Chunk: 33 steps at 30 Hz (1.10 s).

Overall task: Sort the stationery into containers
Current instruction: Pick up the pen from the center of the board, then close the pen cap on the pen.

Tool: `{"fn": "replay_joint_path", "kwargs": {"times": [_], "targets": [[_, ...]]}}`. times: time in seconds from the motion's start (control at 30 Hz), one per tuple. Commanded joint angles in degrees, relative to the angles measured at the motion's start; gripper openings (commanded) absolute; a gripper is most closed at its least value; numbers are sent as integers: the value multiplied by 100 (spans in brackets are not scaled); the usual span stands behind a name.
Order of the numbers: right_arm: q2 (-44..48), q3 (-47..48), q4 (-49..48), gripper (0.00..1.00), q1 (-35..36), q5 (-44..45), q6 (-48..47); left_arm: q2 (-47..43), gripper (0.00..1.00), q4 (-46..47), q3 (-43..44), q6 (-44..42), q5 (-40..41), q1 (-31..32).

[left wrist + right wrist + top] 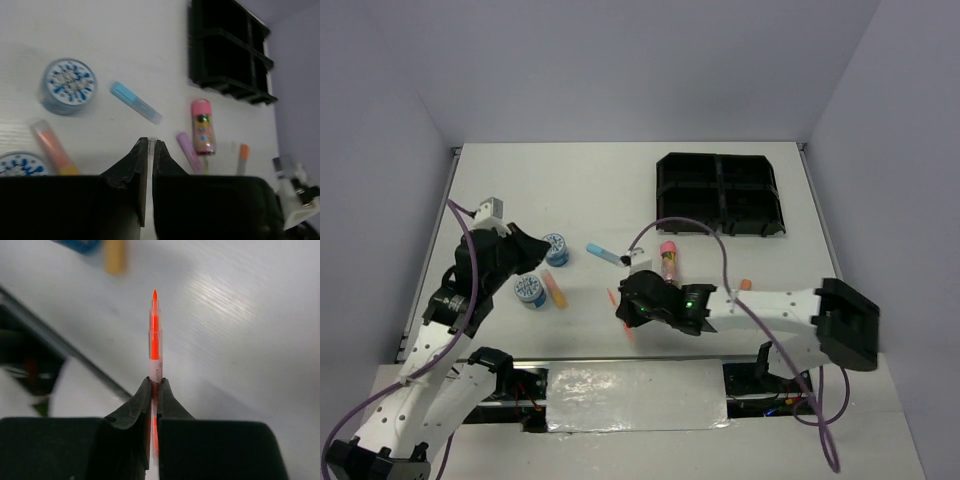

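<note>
Right claw (154,386) is shut tight on the orange pen (155,340), pinching it partway along the barrel so the tip sticks straight out past the fingers. I'd guess that's deliberate: with a grip along the pen's length you can swing it over a compartment and drop it in lengthwise. It's off the table (570,190), not flat on it.

From above, you're holding that pen near the front edge, well apart from the black tray (663,190), which sits at the far right with every compartment I can see into looking empty. So sorting looks barely begun.

Between pen and tray lie the pink-capped glue stick (669,258) and the blue marker (603,252), so mind those when you carry it across. Off to the left, two small blue jars sit with an orange marker (555,290) beside the nearer one.

Your left claw (151,142) is closed too, hanging over that cluster. There's a pale sliver between its fingers, but I can't say whether it's holding anything.
</note>
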<state>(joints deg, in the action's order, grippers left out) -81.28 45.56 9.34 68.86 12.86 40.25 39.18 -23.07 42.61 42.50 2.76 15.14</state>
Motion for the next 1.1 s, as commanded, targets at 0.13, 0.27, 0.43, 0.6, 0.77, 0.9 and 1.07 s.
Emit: {"fn": "replay_joint_path", "kwargs": {"times": [0.13, 0.27, 0.43, 0.6, 0.77, 0.9, 1.07], "targets": [[1807, -908, -2811, 0, 66, -820, 466, -429, 0, 3632, -1079, 1576, -2209, 33], [1975, -918, -2877, 0, 66, -680, 335, -402, 0, 4669, -1325, 2104, -2544, 77], [1888, -1014, -3614, 0, 84, -979, 370, -780, 0, 4961, -1475, 2254, -2351, 104], [1738, -883, -3783, 0, 84, -1014, 212, -815, 0, 4970, -1484, 2315, -2394, 112], [1624, -610, -3484, 0, 84, -698, -17, -763, 0, 5093, -1554, 2482, -2482, 121], [1510, -364, -3334, 0, 84, -662, -175, -719, 0, 5041, -1545, 2474, -2509, 139], [1378, -267, -3281, 0, 75, -557, -298, -666, 0, 5067, -1607, 2482, -2553, 183]]}}
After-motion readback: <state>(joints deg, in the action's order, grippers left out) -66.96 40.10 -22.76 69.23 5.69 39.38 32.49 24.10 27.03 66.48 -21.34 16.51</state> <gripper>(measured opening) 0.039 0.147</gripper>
